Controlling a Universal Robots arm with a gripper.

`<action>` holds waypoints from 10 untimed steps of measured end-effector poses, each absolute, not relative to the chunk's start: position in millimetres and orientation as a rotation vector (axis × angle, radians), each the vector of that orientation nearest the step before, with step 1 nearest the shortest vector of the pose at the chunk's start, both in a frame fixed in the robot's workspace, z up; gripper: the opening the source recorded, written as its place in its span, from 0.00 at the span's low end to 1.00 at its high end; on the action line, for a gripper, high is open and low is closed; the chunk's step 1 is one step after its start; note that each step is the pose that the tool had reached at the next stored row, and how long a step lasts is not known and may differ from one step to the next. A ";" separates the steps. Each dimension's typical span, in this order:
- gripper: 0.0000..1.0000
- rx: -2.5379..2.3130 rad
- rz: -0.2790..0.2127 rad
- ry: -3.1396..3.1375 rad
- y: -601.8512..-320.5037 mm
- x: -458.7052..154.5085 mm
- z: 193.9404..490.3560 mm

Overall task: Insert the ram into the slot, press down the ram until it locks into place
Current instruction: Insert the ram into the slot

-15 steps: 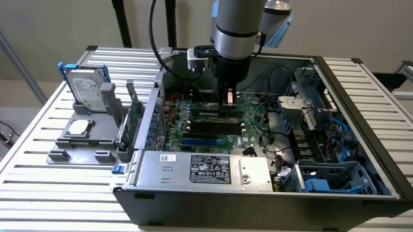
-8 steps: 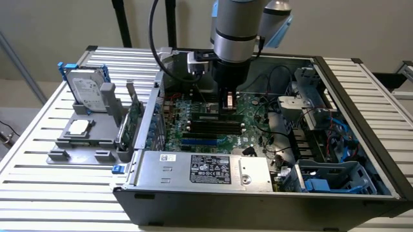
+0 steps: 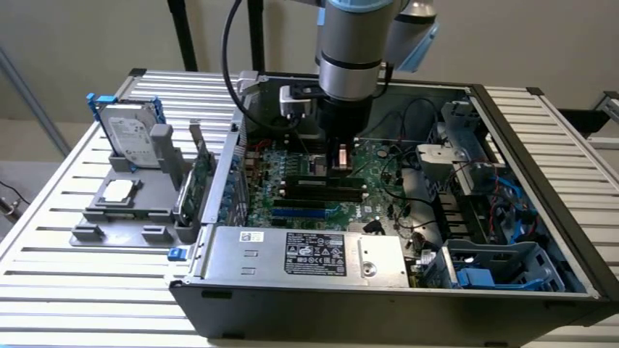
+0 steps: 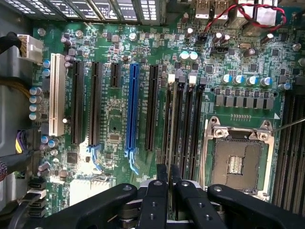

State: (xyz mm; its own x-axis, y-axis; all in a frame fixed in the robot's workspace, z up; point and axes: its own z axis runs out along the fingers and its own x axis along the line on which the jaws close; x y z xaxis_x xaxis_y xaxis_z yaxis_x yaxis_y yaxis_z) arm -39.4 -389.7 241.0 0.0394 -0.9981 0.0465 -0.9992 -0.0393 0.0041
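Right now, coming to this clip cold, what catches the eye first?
The robot arm reaches straight down into the open computer case, its gripper low over the green motherboard. In the wrist view the bright blue socket stands out among long black slots, with the metal-framed processor socket nearby. On the exterior view's left, a hard drive stands in a grey holder on the slatted table.

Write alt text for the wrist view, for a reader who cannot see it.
The gripper holds the ram edge-on over a row of long black slots on a green motherboard, beside the square processor socket. A blue socket stands farther off.
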 end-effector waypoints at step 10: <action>0.14 2.234 0.060 -2.154 -388.3 -39.8 234.3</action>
State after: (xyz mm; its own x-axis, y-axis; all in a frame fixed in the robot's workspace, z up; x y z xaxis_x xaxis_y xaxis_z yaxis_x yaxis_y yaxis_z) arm -39.8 -388.3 234.3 0.0364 -0.9979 0.0543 -0.9993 -0.0364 0.0003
